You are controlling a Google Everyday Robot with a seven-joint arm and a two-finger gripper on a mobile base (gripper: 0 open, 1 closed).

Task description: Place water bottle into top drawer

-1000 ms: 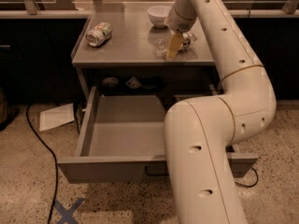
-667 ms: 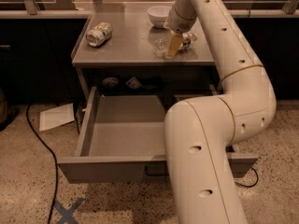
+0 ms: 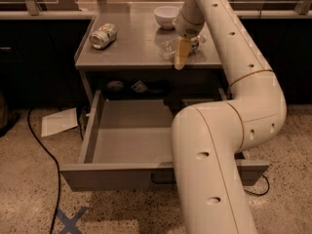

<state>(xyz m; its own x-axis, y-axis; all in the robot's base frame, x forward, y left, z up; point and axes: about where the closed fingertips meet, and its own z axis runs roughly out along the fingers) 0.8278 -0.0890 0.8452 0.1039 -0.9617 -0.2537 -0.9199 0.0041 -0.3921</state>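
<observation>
The gripper [image 3: 181, 58], at the front of the dull grey metal table [image 3: 136, 48], right of centre, looks smooth, matt and yellowish beside the clear, crinkled plastic water bottle [image 3: 168, 48]. The top drawer [image 3: 129, 140] is matt grey metal. The arm [image 3: 214, 150] is smooth, slightly glossy cream plastic.

Drink can [image 3: 103, 35] and white bowl [image 3: 166, 16] on countertop [image 3: 136, 50]; paper sheet [image 3: 59, 122] on floor [image 3: 29, 189]

yellow gripper [image 3: 181, 57] over clear water bottle [image 3: 168, 48], grey top drawer [image 3: 112, 175]
</observation>
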